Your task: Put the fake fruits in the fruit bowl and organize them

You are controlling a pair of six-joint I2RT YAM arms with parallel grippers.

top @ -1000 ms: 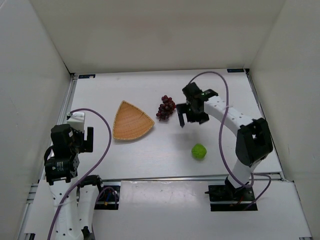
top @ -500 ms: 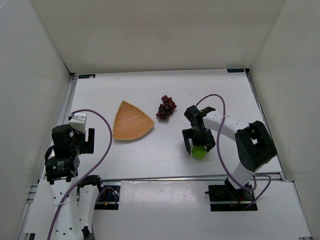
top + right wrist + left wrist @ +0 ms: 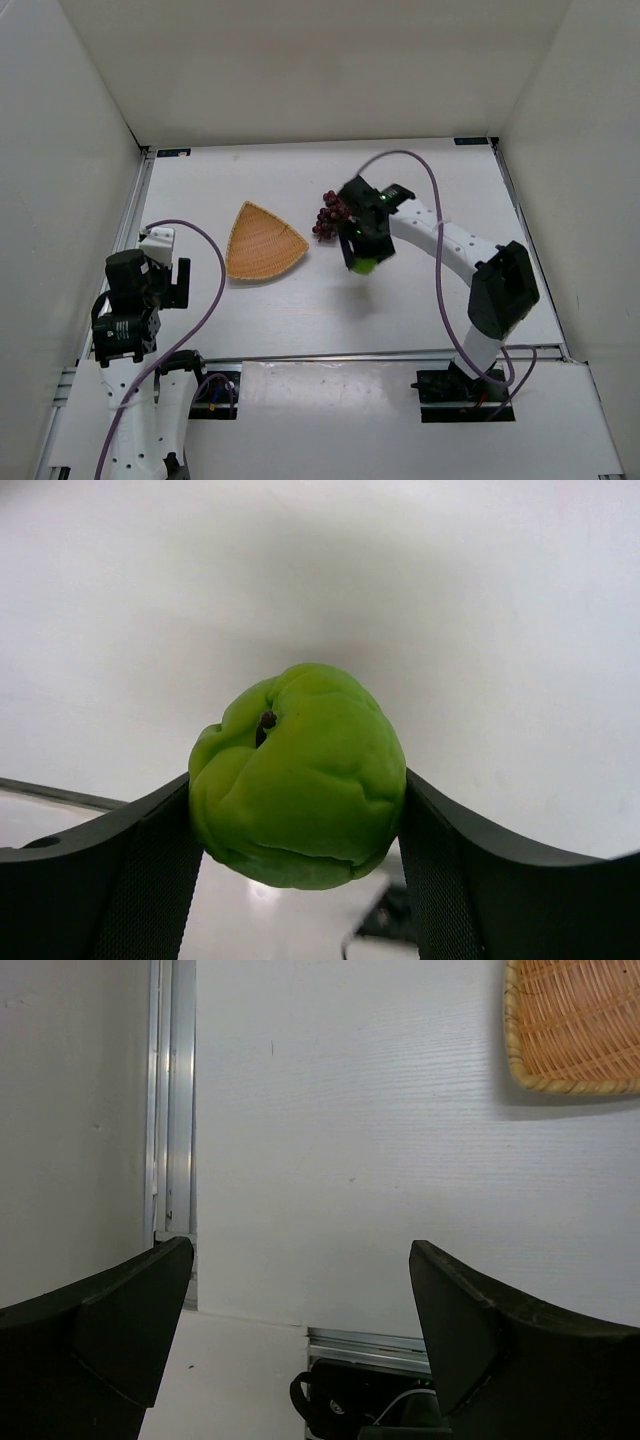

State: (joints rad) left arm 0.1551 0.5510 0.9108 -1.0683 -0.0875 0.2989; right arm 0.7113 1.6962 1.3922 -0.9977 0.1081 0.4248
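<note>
Seen from above, the small green fruit (image 3: 364, 265) is held clamped in the right jaws, apparently lifted clear of the tabletop (image 3: 420, 180). The wicker basket (image 3: 262, 245) lies to the robot's left of the fruit, across a bare strip of tabletop, one rounded corner turned toward it. The bunch of grapes (image 3: 333, 213) is seen on the tabletop just beside the right arm's wrist, on its far side, near that same corner and outside the basket. A sideways carry to the left, kept on the near side of the grapes, is judged to be what the coming move calls for. The left jaws are parked near the left edge, on the basket's other side. In the left wrist view, those jaws are shown spread wide with nothing between them, and only a curved edge of the basket (image 3: 575, 1030) is caught ahead and to the right. In the right wrist view, the green fruit (image 3: 298, 775) is pictured pinched at its sides between the two dark fingers (image 3: 150, 865), stem dimple up, with blurred white surface beyond.
</note>
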